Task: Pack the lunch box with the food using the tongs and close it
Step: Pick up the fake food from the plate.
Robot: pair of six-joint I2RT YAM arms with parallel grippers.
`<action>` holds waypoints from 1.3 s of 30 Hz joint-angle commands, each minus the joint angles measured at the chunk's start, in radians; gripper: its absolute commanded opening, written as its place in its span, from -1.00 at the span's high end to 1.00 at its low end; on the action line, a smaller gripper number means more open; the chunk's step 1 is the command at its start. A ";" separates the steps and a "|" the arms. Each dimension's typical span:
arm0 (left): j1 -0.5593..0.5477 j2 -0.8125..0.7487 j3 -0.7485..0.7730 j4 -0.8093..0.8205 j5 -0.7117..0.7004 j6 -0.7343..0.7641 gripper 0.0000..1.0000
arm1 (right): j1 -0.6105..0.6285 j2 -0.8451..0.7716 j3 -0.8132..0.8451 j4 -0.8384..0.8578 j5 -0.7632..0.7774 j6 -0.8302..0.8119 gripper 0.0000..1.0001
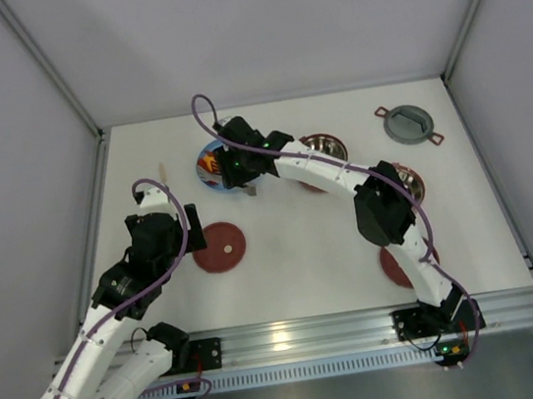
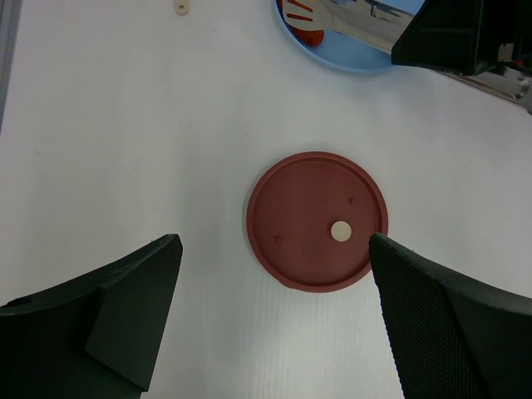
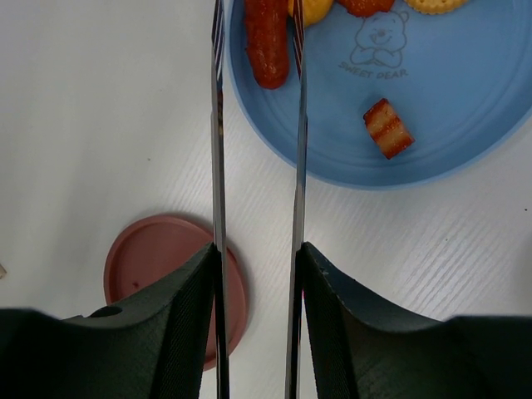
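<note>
The long thin silver metal tongs (image 3: 218, 166) are being held by the right gripper (image 3: 259, 253), whose jaws are pressing on both arms from outside. The tong arms are standing partly open, straddling a red sausage piece (image 3: 268, 37) on the flat light-blue plate (image 3: 465, 125) without clamping it. The steel-lined lunch box bowls (image 1: 326, 143) are sitting just right of the plate. The left gripper (image 2: 274, 241) is hanging fully spread above a dark-red disc lid (image 2: 307, 199).

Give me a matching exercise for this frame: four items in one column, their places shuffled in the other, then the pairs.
1 tongs
2 dark-red disc lid
3 grey cover
4 sausage piece

A near the table's far right corner
B on the light-blue plate
C gripped by the right gripper
D under the open left gripper

Pairs: 1-C, 2-D, 3-A, 4-B
</note>
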 commanded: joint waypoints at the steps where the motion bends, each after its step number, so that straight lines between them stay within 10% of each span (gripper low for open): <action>1: -0.003 0.004 0.012 0.010 0.008 0.004 -0.98 | 0.013 0.029 0.053 0.066 0.005 0.019 0.15; 39: -0.005 0.005 0.012 0.008 0.008 0.004 -0.98 | 0.002 -0.211 0.055 -0.107 0.108 -0.005 0.81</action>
